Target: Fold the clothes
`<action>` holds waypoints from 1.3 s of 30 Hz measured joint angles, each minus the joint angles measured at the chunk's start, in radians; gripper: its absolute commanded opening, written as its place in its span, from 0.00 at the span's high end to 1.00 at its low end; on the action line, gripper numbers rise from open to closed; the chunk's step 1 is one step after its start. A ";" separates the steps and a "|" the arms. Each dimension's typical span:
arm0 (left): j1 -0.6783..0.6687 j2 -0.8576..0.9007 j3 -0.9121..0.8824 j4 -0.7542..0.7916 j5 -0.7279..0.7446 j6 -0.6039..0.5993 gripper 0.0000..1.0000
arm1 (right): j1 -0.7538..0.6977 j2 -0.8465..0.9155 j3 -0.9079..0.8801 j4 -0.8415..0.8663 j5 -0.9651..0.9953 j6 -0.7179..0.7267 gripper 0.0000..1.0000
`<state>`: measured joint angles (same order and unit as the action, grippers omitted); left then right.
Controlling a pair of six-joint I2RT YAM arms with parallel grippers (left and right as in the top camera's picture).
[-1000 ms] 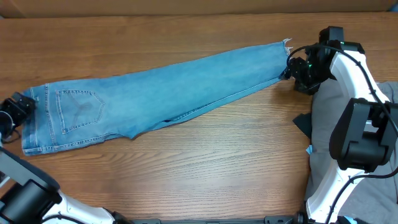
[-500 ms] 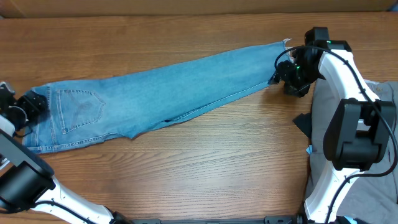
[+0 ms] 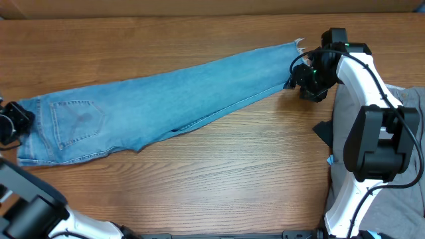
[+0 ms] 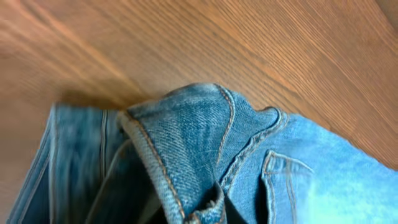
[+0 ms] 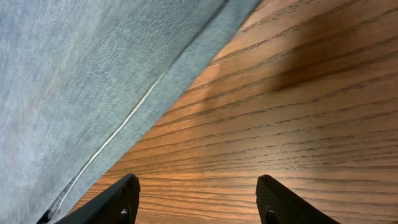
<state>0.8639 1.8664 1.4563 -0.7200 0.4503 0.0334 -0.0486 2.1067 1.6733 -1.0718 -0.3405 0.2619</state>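
Observation:
The light-blue jeans (image 3: pixel 179 93) lie stretched out slantwise on the wooden table, waist at the left and frayed hem (image 3: pixel 299 46) at the upper right. My left gripper (image 3: pixel 13 123) is at the waistband end. In the left wrist view the waistband (image 4: pixel 199 143) is bunched up into the jaws, so it is shut on the denim; its fingers are hidden. My right gripper (image 3: pixel 295 74) sits beside the hem end's lower edge, open, with bare wood between its fingertips (image 5: pixel 199 205) and the leg's edge (image 5: pixel 74 74) just to the left.
Grey trousers (image 3: pixel 416 106) lie crumpled at the right edge, partly under the right arm's base (image 3: pixel 378 149). A cardboard edge runs along the back of the table (image 3: pixel 212 179).
The left gripper went onto the waistband, closed on it and drew it left; the whole pair slid leftward. The right gripper shifted a little left along the hem end.

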 measured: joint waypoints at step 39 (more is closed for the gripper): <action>0.002 -0.161 0.201 -0.379 -0.252 -0.061 0.30 | 0.000 -0.116 0.001 -0.108 0.060 -0.054 0.30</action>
<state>0.8658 1.7054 1.6573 -1.0988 0.1986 -0.0273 -0.0490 1.9903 1.6745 -1.1797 -0.2802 0.2081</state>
